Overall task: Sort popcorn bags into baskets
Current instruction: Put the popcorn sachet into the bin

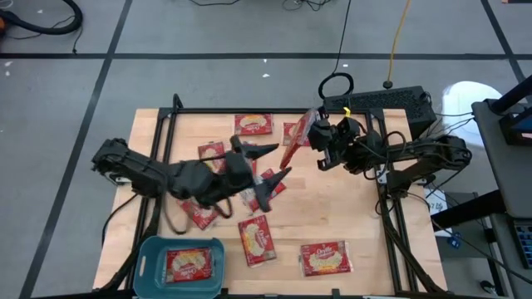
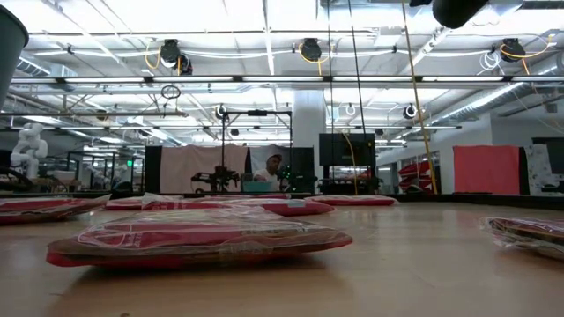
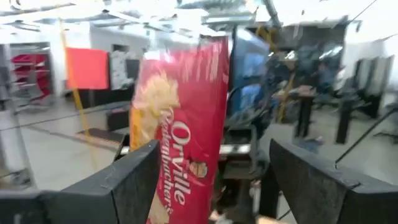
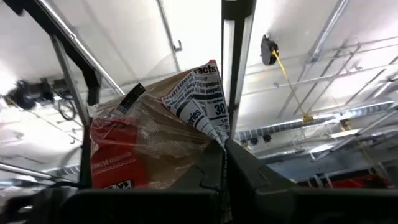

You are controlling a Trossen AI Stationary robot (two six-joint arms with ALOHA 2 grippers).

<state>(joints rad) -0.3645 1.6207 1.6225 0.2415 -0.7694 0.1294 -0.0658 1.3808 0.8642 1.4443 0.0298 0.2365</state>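
Here the right hand grips a popcorn bag upright; left hand open just beside it.

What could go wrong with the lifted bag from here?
1. The right gripper holds the flat red popcorn packet up off the table, shut on its edge only; in the right wrist view the film looks crumpled at the pinch, so it could slip or tear.
2. The left gripper is open just beside it; closing off-centre may knock the packet loose.
3. A drop would land it among the loose red packets on the wooden table, far from the teal plastic basket.
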